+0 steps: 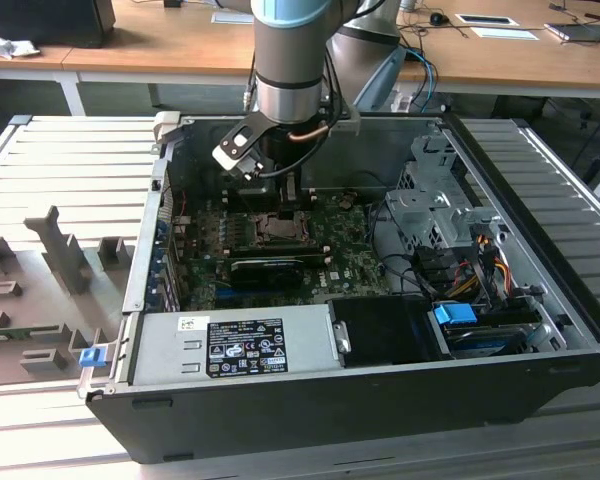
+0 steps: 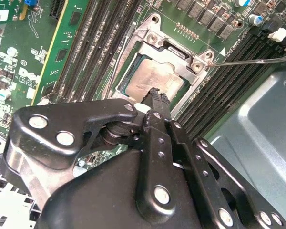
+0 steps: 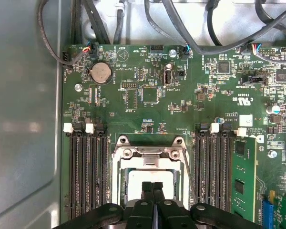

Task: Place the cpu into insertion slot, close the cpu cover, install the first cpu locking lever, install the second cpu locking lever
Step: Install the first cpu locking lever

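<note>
Figure: a robotics laboratory set up for computer assembly is being shown. An opened desktop case [image 1: 330, 420] is being carried on a ribbed metal table [image 1: 70, 160], with grey moulded fixtures [image 1: 65, 250] being kept beside it. An industrial robot arm [image 1: 290, 60] is being held over the exposed motherboard [image 3: 190, 95]; behind, wooden tables [image 1: 180, 45] are being occupied by cables [image 1: 425, 60] and papers [image 1: 505, 33].

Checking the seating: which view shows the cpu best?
The second wrist view: the cpu shows its silver top plainly. In the first wrist view the shut claw hides part of it; in the exterior view it lies far off under the arm.
</note>
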You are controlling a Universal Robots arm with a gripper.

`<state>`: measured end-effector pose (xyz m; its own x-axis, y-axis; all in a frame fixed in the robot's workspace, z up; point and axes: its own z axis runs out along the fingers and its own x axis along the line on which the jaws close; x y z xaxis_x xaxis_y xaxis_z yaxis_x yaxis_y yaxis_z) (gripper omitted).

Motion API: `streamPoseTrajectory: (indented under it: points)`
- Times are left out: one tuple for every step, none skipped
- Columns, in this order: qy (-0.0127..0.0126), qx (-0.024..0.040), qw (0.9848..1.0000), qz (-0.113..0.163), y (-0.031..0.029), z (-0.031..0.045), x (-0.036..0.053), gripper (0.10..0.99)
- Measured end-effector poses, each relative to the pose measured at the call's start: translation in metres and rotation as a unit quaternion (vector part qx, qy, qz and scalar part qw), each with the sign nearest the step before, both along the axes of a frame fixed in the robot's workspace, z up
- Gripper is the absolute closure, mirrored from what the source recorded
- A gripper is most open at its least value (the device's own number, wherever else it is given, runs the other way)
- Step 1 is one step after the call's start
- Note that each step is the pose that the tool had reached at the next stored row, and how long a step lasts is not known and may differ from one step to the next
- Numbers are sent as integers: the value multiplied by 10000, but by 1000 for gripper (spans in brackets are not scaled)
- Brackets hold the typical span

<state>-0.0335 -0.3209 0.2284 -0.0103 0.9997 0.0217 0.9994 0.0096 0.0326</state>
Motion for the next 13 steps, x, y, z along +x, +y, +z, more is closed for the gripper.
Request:
streamPoseTrajectory:
  points:
    - [0,0,10000,0,0,7,0,980]
    - [0,0,10000,0,0,16,0,980]
    - [0,0,10000,0,0,25,0,980]
    - [0,0,10000,0,0,36,0,980]
    - [0,0,10000,0,0,43,0,980]
    - [0,0,10000,0,0,57,0,980]
    - [0,0,10000,0,0,64,0,980]
    - [0,0,10000,0,0,74,0,980]
    - [0,0,10000,0,0,101,0,980]
    - [1,0,10000,0,0,114,1,980]
    - [1,0,10000,0,0,128,1,980]
    - [1,0,10000,0,0,163,1,980]
    - [1,0,10000,0,0,198,1,980]
